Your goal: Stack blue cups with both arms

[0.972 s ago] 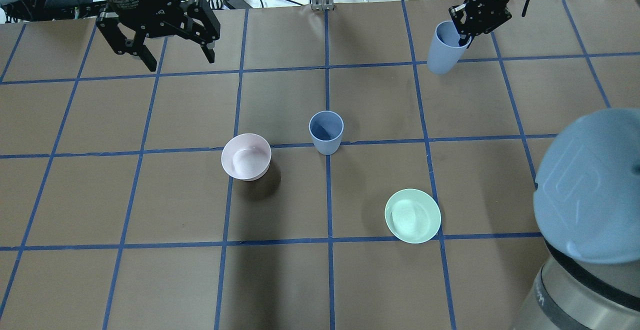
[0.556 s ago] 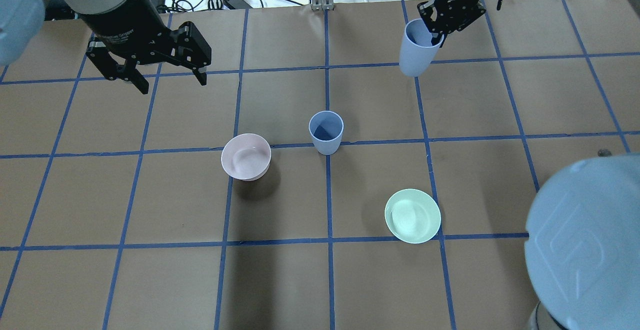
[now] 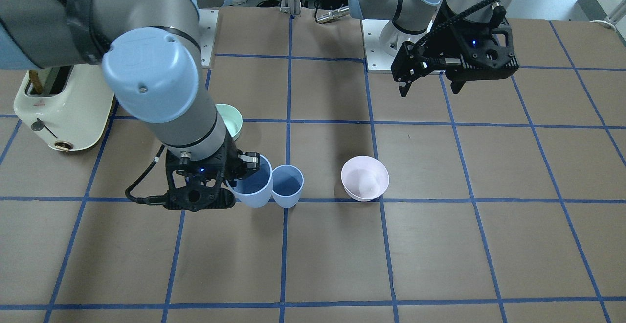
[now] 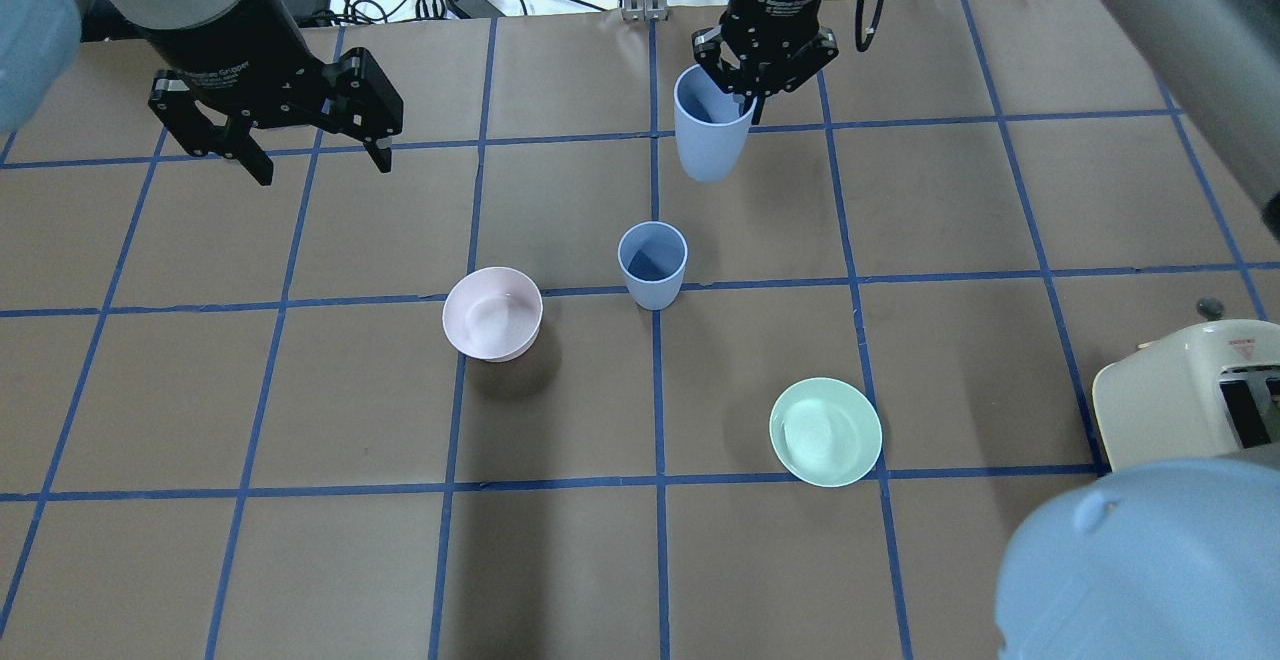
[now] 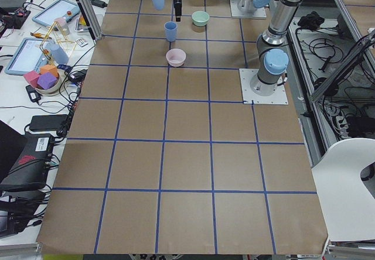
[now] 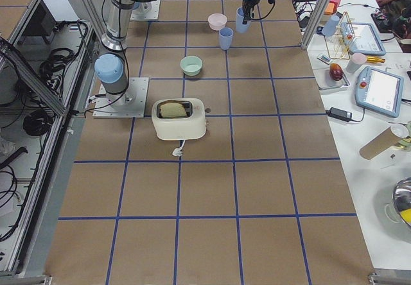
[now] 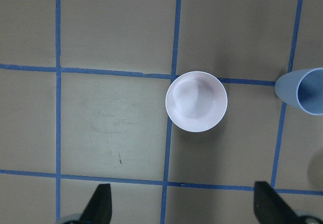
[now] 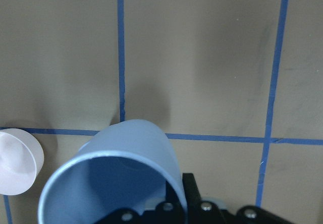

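One blue cup (image 4: 652, 265) stands upright near the table's middle; it also shows in the front view (image 3: 287, 186) and at the right edge of the left wrist view (image 7: 305, 90). My right gripper (image 4: 745, 98) is shut on the rim of the second blue cup (image 4: 710, 135). It holds that cup, slightly tilted, above the table, apart from the standing cup and on its far side in the overhead view. The held cup also shows in the front view (image 3: 254, 183) and the right wrist view (image 8: 111, 183). My left gripper (image 4: 322, 170) is open and empty at the far left, high over the table (image 3: 430, 90).
A pale pink bowl (image 4: 492, 312) sits left of the standing cup. A mint-green bowl (image 4: 825, 431) sits nearer, to the right. A cream toaster (image 4: 1190, 390) stands at the right edge. The right arm's elbow (image 4: 1140, 560) fills the lower right corner.
My right gripper has carried its blue cup leftward to just beyond the standing cup. My left gripper has drifted slightly left and nearer, still open. The toaster has come into view.
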Robot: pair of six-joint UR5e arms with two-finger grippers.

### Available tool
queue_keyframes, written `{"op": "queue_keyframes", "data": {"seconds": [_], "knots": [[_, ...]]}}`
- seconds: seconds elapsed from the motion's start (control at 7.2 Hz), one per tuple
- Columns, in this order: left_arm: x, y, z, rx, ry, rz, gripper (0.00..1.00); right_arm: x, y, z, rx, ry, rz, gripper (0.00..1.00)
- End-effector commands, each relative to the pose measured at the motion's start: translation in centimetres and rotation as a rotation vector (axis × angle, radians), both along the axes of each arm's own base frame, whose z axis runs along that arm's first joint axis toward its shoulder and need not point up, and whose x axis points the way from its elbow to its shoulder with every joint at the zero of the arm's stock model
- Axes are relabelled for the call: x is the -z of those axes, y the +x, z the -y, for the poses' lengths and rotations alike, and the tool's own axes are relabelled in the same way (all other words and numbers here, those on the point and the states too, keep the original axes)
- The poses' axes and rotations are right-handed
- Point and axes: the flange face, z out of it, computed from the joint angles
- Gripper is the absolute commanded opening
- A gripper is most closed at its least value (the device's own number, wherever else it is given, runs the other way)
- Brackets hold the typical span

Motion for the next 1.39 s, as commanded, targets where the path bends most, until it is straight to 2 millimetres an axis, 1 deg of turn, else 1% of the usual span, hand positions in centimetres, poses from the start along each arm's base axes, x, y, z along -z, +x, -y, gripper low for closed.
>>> {"op": "queue_keyframes", "data": {"seconds": [0.0, 0.14, 0.28, 0.42, 0.56, 0.69, 0.83, 0.97, 1.11, 1.25], "knots": [[-0.2, 0.0, 1.3, 0.005, -0.050, -0.005, 1.00, -0.1, 3.9, -1.9, 0.045, 0.006, -0.006, 0.00], [-0.2, 0.1, 1.8, 0.004, -0.093, -0.009, 1.00, 0.2, 6.5, -3.3, 0.034, 0.008, -0.013, 0.00], [0.2, -0.3, 1.8, 0.024, -0.088, -0.057, 1.00, 0.7, 7.0, -3.8, 0.024, 0.019, -0.024, 0.00], [0.2, -0.3, 1.8, 0.027, -0.088, -0.062, 1.00, 0.8, 7.0, -4.0, 0.022, 0.029, -0.029, 0.00], [0.2, -0.4, 1.7, 0.026, -0.086, -0.062, 1.00, 1.4, 6.9, -4.6, 0.021, 0.044, -0.036, 0.00], [0.2, -0.3, 1.6, 0.027, -0.086, -0.053, 1.00, 1.0, 6.4, -6.1, 0.014, 0.044, -0.039, 0.00], [0.2, -0.4, 1.6, 0.026, -0.087, -0.057, 1.00, 1.1, 5.9, -7.2, 0.014, 0.044, -0.040, 0.00], [0.1, -0.4, 1.5, 0.026, -0.089, -0.057, 1.00, -0.1, 5.6, -8.0, 0.029, 0.027, -0.035, 0.00], [0.1, -0.3, 1.5, 0.026, -0.089, -0.053, 1.00, 0.5, 4.9, -7.6, 0.042, 0.038, -0.032, 0.00], [0.1, -0.3, 1.5, 0.026, -0.089, -0.053, 1.00, 1.0, 5.4, -6.7, 0.048, -0.001, -0.007, 0.00]]}}
